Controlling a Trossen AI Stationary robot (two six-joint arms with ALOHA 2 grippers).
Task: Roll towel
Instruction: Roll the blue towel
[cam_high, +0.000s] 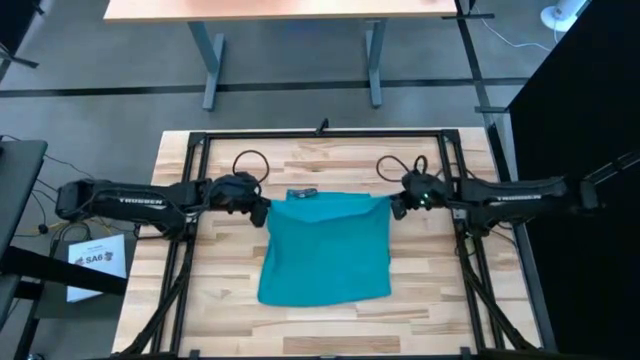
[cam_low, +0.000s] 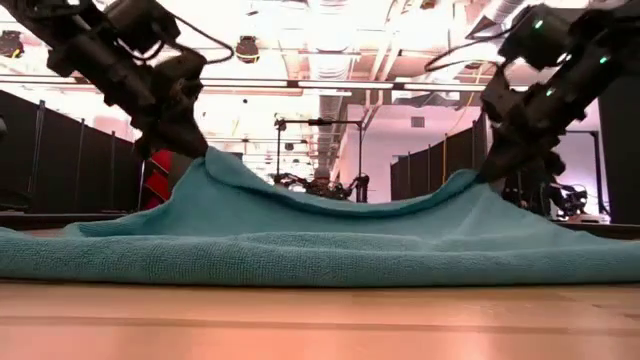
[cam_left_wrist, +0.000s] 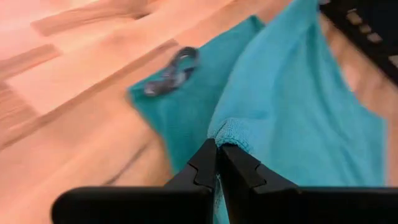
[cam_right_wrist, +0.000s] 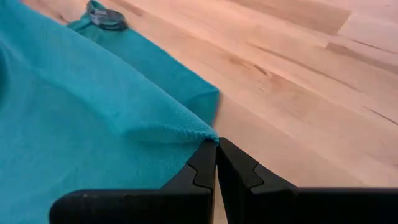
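Towel (cam_high: 325, 250) first, from the high view: it is being folded in half in the middle of the table (cam_high: 200, 300), teal, with its tag (cam_high: 302, 193) sitting at the far edge. I am holding the left gripper (cam_high: 262, 208) at the top layer's left corner and the right gripper (cam_high: 393, 208) at its right corner, both arms reaching in from the sides.

Low view: I am seeing both corners of the top layer raised off the wood, the left gripper (cam_low: 190, 140) and right gripper (cam_low: 500, 165) each pulling up a peak, with the cloth sagging between them and the near part of the towel (cam_low: 300, 250) resting on the table (cam_low: 320, 320).

Left wrist view: the left gripper (cam_left_wrist: 217, 149) is clenched, pinching a fold of towel (cam_left_wrist: 298, 112) at its fingertips; the tag (cam_left_wrist: 171, 71) is lying just beyond that corner.

Right wrist view: the right gripper (cam_right_wrist: 216, 149) is clenched too, with the towel (cam_right_wrist: 74, 112) hem caught at its tips, and bare table (cam_right_wrist: 311, 81) beside it.

My judgement on progress: I am only at the start. Both corners of the top layer are gripped and lifted, but no roll is showing anywhere. What is left is laying the top layer down on the far part, letting go, then folding the towel further and turning it until the whole cloth is wound up.
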